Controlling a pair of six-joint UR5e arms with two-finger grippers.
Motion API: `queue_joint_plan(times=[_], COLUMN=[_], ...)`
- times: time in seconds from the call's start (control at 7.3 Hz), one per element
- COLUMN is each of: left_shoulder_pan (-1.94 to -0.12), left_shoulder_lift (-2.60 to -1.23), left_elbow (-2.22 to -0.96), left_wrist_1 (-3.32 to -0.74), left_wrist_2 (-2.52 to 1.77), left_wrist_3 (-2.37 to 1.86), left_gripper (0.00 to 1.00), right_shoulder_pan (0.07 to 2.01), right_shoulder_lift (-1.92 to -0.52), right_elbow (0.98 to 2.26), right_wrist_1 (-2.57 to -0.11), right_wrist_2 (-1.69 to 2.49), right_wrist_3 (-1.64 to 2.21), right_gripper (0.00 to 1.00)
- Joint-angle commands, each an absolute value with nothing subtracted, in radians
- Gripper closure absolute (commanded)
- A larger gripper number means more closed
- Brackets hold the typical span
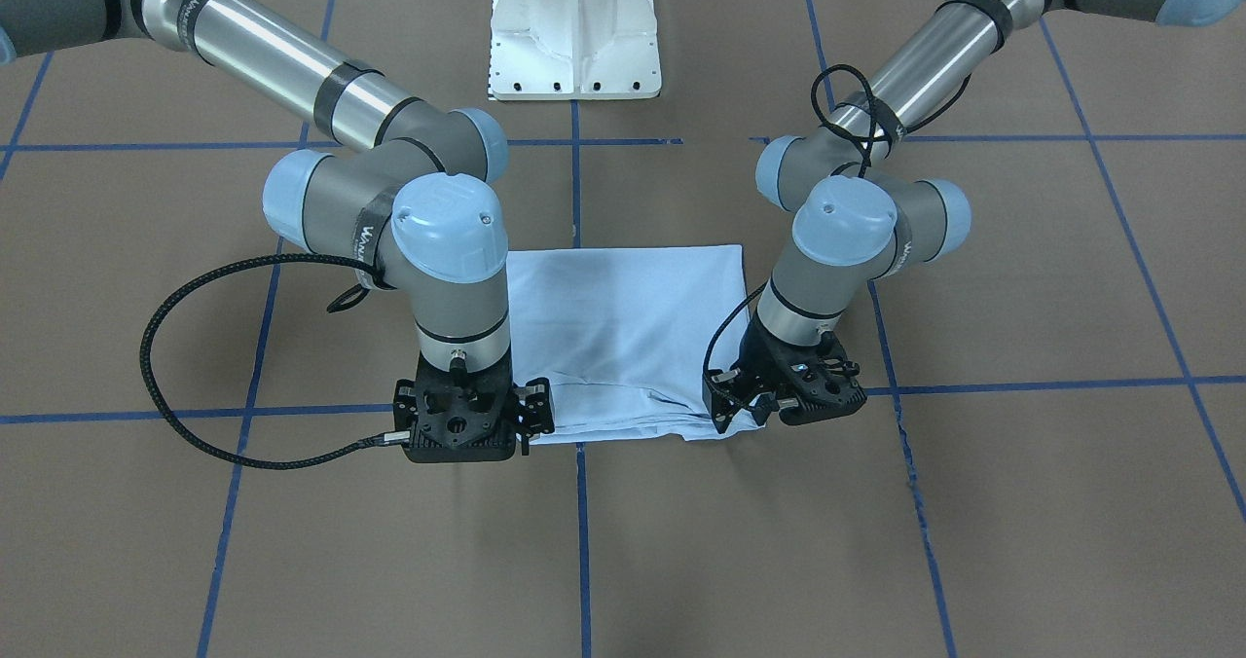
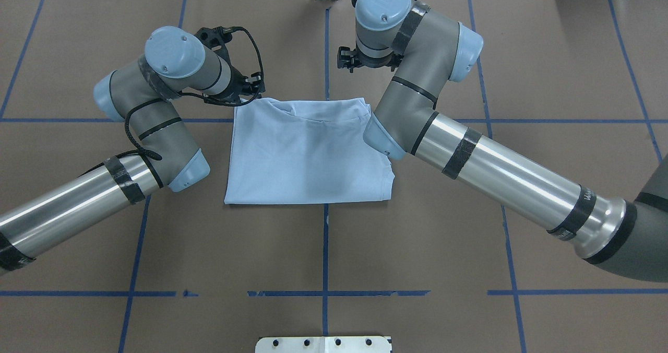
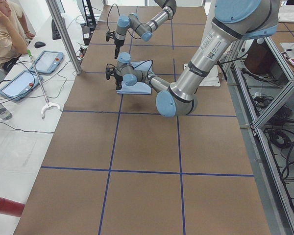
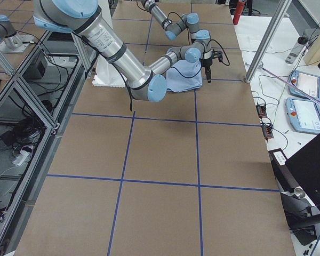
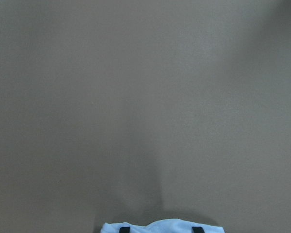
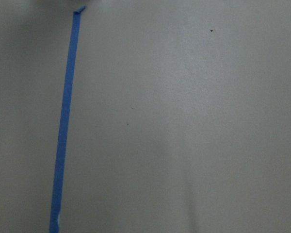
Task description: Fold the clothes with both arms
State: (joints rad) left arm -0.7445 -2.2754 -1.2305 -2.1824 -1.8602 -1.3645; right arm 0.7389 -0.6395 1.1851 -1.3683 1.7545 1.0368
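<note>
Folded T-shirt [image 2: 308, 154] is lying flat in the middle of the table [image 2: 323, 238], open room all round.
Left gripper [image 1: 740, 407] is resting on 1 far corner, fingertips apart, cloth between, grip unclear; right gripper [image 2: 347, 60] is hovering near the other, spread wide, empty.

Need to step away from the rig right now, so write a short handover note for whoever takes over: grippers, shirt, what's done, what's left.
Left gripper: at the T-shirt's left corner farthest from the robot, with fabric between its fingertips in the wrist view. Grip unconfirmed.
Right gripper: by the far right corner. Its wrist view shows only bare table and a blue tape line. The gripper is wide open.
Done: the T-shirt lies flat, folded to a rough rectangle.
Left: probably another fold; check the left grip first.
</note>
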Motion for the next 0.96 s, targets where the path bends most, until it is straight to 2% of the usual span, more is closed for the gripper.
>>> queue_joint_plan(times=[0.0, 0.68, 0.82], left_shoulder_pan=[-0.744, -0.727, -0.727], left_shoulder_lift=[-2.284, -2.283, -2.283], left_elbow=[-1.227, -1.215, -1.215], left_wrist_1=[-2.183, -2.18, -2.18], left_wrist_2=[-1.861, -1.859, -1.859], left_wrist_3=[-1.365, -1.359, -1.361], left_gripper=[0.39, 0.46, 0.68], right_shoulder_pan=[0.739, 0.738, 0.738], right_shoulder_lift=[-0.641, -0.643, -0.643], right_elbow=[1.186, 1.186, 1.186], right_wrist_1=[-1.368, -1.368, -1.368], right_wrist_2=[1.755, 1.755, 1.755], right_wrist_3=[1.037, 1.035, 1.035], right_gripper=[0.0, 0.0, 0.0])
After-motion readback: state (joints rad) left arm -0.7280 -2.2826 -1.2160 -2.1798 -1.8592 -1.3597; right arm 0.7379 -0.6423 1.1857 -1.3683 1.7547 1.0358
